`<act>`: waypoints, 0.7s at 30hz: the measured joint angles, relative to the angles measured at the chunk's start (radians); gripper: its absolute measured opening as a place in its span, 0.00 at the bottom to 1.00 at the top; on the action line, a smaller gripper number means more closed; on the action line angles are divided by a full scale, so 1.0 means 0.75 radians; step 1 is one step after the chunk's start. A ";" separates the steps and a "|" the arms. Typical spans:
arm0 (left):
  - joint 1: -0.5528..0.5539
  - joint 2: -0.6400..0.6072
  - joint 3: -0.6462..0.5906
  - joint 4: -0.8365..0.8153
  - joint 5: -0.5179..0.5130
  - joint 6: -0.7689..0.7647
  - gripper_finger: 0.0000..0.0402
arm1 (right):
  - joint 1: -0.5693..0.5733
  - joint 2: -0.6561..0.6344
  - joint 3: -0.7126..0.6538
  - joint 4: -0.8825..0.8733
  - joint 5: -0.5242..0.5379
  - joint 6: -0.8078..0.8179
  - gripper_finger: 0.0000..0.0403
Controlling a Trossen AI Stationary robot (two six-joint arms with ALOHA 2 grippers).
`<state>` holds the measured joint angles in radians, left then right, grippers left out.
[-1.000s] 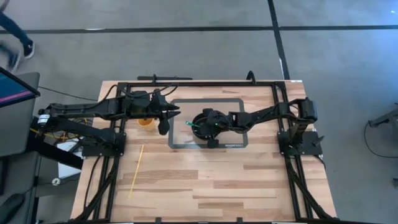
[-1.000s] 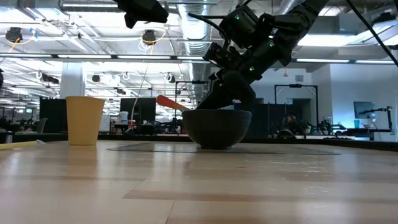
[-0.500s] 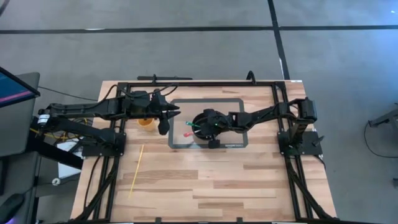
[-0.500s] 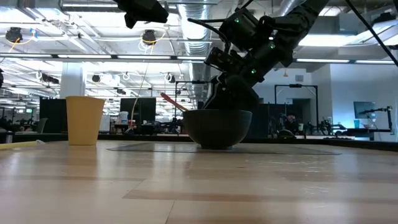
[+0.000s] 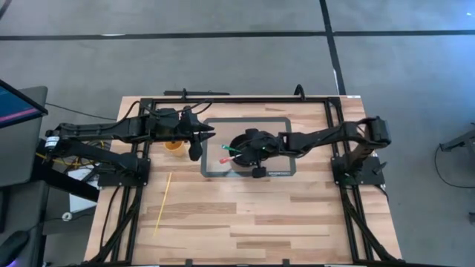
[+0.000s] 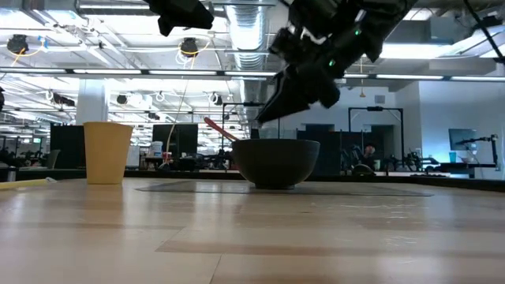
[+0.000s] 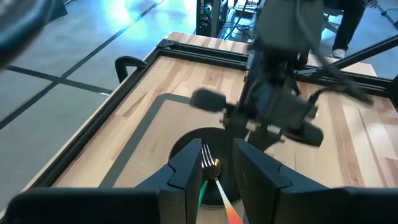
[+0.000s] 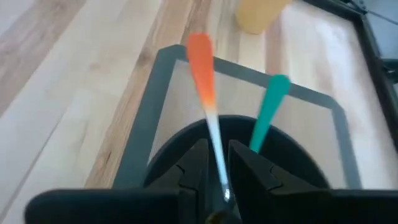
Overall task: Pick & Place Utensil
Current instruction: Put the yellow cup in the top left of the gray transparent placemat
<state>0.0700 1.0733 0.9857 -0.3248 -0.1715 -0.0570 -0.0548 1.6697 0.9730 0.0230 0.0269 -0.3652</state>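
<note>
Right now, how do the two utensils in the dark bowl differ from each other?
The orange-handled utensil has an orange handle fading to white; the teal-handled utensil has a plain teal handle. The orange one lies in line with the gap between the right gripper's jaws; the teal one lies beside them. Both rest in the bowl, handles over its rim.

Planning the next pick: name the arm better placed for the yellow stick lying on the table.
Left. The yellow stick lies on the table's left side, nearer the open left gripper. The right gripper hangs over the bowl, farther away.
</note>
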 joint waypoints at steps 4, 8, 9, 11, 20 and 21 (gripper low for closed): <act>0.000 0.000 0.000 -0.001 0.000 0.000 0.23 | 0.021 -0.113 0.001 -0.055 0.053 0.000 0.14; 0.000 0.000 0.000 -0.026 0.000 0.000 0.23 | 0.061 -0.252 0.000 -0.088 0.158 -0.006 0.14; 0.000 0.000 0.000 -0.037 0.001 0.000 0.23 | 0.071 -0.293 0.000 -0.093 0.171 -0.010 0.14; 0.000 0.000 0.000 -0.080 0.001 -0.002 0.23 | 0.091 -0.375 0.001 -0.107 0.175 -0.009 0.14; -0.001 0.001 0.000 -0.276 -0.017 -0.066 0.23 | 0.149 -0.695 0.000 -0.344 0.176 0.000 0.12; -0.001 0.001 0.000 -0.295 -0.042 -0.082 0.23 | 0.149 -0.712 -0.002 -0.357 0.176 0.000 0.11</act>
<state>0.0696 1.0737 0.9855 -0.5464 -0.2029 -0.1187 0.0566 1.1358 0.9716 -0.2447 0.1589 -0.3653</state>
